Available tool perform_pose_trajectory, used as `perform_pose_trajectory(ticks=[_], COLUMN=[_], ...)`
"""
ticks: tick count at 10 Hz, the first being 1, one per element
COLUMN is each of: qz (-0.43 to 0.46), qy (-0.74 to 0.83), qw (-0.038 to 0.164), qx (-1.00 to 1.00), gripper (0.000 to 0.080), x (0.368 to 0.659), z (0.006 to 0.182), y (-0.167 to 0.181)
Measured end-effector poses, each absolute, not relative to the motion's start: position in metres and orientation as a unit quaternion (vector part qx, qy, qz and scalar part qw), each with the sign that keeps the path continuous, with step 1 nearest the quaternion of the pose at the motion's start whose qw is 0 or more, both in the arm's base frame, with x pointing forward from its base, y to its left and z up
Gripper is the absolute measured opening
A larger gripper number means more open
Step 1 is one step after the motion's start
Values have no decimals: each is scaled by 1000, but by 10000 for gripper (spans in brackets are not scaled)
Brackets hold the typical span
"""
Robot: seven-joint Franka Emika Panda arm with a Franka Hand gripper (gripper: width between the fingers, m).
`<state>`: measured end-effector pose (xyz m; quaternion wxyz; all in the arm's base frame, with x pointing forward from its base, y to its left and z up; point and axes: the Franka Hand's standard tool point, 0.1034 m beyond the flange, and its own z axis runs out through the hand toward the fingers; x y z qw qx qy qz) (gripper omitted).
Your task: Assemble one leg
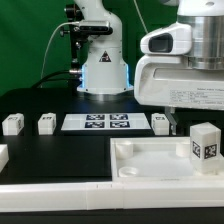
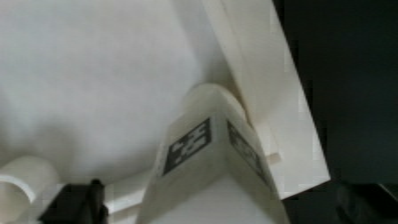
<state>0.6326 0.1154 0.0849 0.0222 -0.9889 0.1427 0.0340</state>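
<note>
A white leg point(image 1: 204, 143) with a black-and-white tag stands upright on the large white tray-like part point(image 1: 150, 165), near its edge on the exterior view's right. In the wrist view this leg point(image 2: 210, 150) fills the middle, with tags on two faces and its far end over the white part point(image 2: 89, 90). My gripper point(image 1: 186, 118) hangs just above it. In the wrist view the gripper point(image 2: 199, 208) straddles the leg. One dark finger point(image 2: 79, 202) stands apart from the leg with white showing between. The other finger is lost against the black table.
Three more legs point(image 1: 12, 123) point(image 1: 46, 123) point(image 1: 161, 122) lie in a row on the black table, with the marker board point(image 1: 97, 122) between them. The arm's base point(image 1: 103, 70) is behind. A white part's corner point(image 1: 3, 156) shows at the exterior view's left edge.
</note>
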Motion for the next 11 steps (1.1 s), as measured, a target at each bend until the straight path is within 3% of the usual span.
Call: perform_pose_trajectory(ticks=[5, 8, 9, 10, 11], qz=[27, 25, 25, 25, 25], qy=[-135, -159, -159, -159, -159], qw=[30, 31, 31, 31, 31], qx=[-990, -986, -986, -986, -986], gripper=[649, 649, 538, 377, 377], x=[633, 633, 633, 633, 633], z=[84, 84, 84, 84, 84], y=[115, 115, 115, 115, 115])
